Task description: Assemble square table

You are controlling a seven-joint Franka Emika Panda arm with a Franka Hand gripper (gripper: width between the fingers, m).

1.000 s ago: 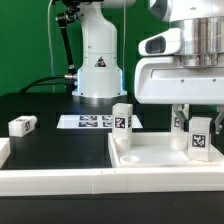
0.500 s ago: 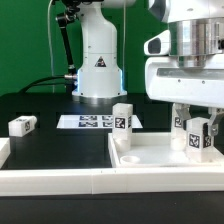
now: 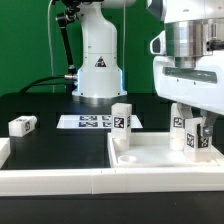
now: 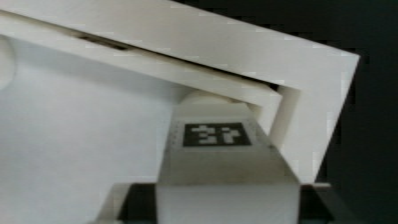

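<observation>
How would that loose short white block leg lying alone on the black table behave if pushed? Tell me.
The short white block leg lies on its long side, so it would probably slide, not tip. Flat faces make rolling unlikely. It looks like rigid plastic, likely light and stiff.

We see the arm (image 3: 190, 60) cut off by the picture's edge, and the tabletop (image 3: 150, 158) too; one of the gripper's fingertips (image 3: 196, 136) seems hidden behind the leg (image 3: 198, 138).

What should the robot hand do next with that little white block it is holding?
Probably keep twisting it in. The gripper is shut on the short white block leg, standing upright at a corner of the white square tabletop, so it likely needs letting go now, then gripping again for more twisting.
</observation>
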